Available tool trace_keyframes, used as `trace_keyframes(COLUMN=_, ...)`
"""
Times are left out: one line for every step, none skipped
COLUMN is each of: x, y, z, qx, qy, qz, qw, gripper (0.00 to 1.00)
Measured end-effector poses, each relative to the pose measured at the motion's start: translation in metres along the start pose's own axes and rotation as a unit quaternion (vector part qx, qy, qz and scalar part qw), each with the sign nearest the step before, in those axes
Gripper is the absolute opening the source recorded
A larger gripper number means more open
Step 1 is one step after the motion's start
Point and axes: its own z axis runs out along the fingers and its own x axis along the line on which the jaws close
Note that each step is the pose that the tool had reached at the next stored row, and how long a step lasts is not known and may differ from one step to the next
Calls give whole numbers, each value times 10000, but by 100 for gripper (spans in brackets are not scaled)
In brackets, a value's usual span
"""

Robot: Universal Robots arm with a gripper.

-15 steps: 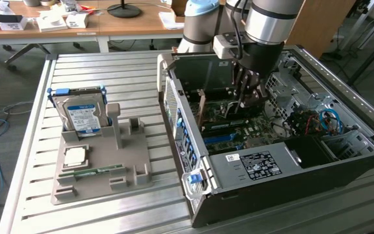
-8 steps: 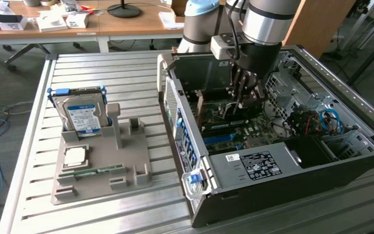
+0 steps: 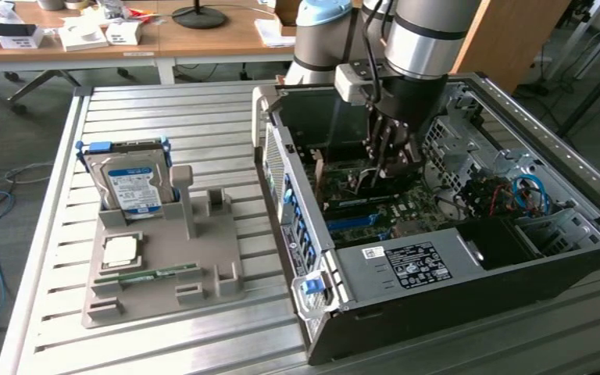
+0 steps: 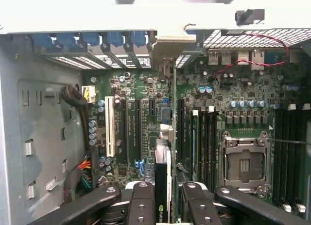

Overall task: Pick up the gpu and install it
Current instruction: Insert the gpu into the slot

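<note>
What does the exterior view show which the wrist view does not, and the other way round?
Exterior view: the hard drive standing in its grey holder, on the exterior view's left of the open computer case, and the arm reaching down into it. Wrist view: the gpu, edge-on and clamped in the tool, close to the black expansion slots, and the CPU socket. Both: the motherboard inside the case.

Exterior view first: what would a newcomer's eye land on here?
The arm's gripper down inside the open computer case, gripping the gpu edge-on above the motherboard slots. On the exterior view's left, a blue-labelled hard drive stands upright in a grey holder.
</note>
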Motion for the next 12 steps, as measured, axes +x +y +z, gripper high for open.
trace_keyframes(x=0, y=0, z=4, qx=-1, qy=0, qz=0, qw=10000, gripper=26)
trace_keyframes(x=0, y=0, z=7, qx=-1, qy=1, qz=1, qw=10000, gripper=26)
trace_keyframes(x=0, y=0, z=16, qx=-1, qy=0, qz=0, qw=10000, gripper=26)
trace_keyframes(x=-1, y=0, z=28, qx=-1, qy=-1, qz=0, qw=10000, gripper=26)
trace_keyframes(x=-1, y=0, z=39, qx=-2, qy=-1, qz=0, qw=10000, gripper=26)
trace_keyframes(x=-1, y=1, z=49, qx=-2, qy=0, qz=0, qw=10000, gripper=26)
trace_keyframes(x=-1, y=1, z=60, qx=-3, qy=0, qz=0, qw=10000, gripper=26)
trace_keyframes(x=-1, y=1, z=71, qx=-5, qy=0, qz=0, qw=10000, gripper=26)
trace_keyframes(x=-1, y=1, z=83, qx=-5, qy=0, qz=0, qw=10000, gripper=26)
trace_keyframes(x=-2, y=1, z=95, qx=-7, qy=1, qz=0, qw=10000, gripper=26)
trace_keyframes(x=-2, y=1, z=106, qx=-9, qy=0, qz=0, qw=10000, gripper=26)
trace_keyframes(x=-2, y=1, z=118, qx=-12, qy=1, qz=0, qw=10000, gripper=26)
